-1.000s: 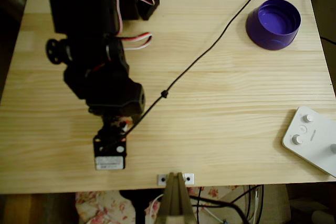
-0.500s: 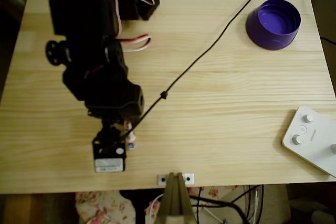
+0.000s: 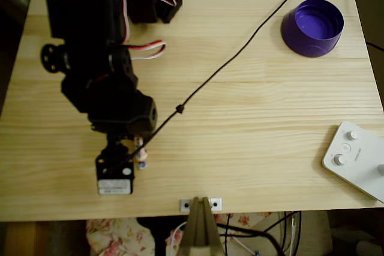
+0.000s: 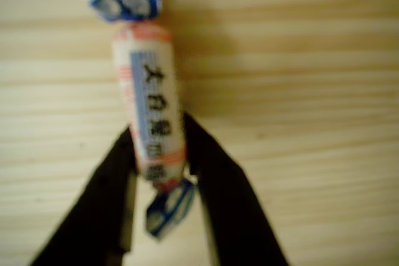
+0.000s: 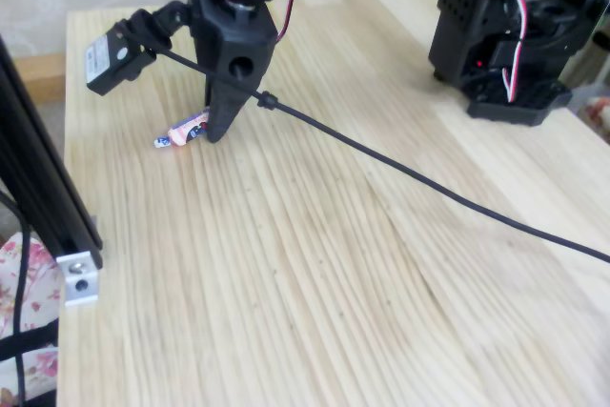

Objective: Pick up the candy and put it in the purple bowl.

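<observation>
Holding the candy point(image 4: 151, 123) by its lower half between closed fingers, our gripper point(image 4: 159, 147) sits low over the table point(image 3: 252, 148); we lift straight before swinging toward the far bowl point(image 3: 312, 27).

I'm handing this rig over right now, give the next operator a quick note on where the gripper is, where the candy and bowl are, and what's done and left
Gripper: shut on the small wrapped candy with twisted bluish-white ends, black fingers clamping the lower part of its pink-and-white middle.
Candy: low at the near-left part of the pale wooden table in the overhead view; whether it has cleared the surface cannot be told.
Round deep purple plastic bowl: upright at the far right corner in the overhead view, nothing visible inside.
Done: candy grasped.
Left: lift, carry across the table, release in the bowl.
</observation>
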Motion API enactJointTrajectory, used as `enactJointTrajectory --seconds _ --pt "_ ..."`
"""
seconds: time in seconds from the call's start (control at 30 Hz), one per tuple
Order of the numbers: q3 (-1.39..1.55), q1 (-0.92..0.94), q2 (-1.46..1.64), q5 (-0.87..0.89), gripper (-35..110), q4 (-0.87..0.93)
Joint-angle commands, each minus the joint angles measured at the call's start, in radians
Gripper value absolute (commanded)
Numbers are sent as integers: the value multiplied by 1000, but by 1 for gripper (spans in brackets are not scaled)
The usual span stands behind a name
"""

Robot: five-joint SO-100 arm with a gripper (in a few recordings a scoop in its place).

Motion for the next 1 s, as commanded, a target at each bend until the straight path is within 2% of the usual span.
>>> enactJointTrajectory --seconds 0.0,0.33,0.73,0.97 --pt "-115 91 163 5 -1 61" --pt "-25 49 439 -3 -1 236" --pt "187 -221 818 -46 -1 282" --pt "222 -387 1002 -44 -1 368"
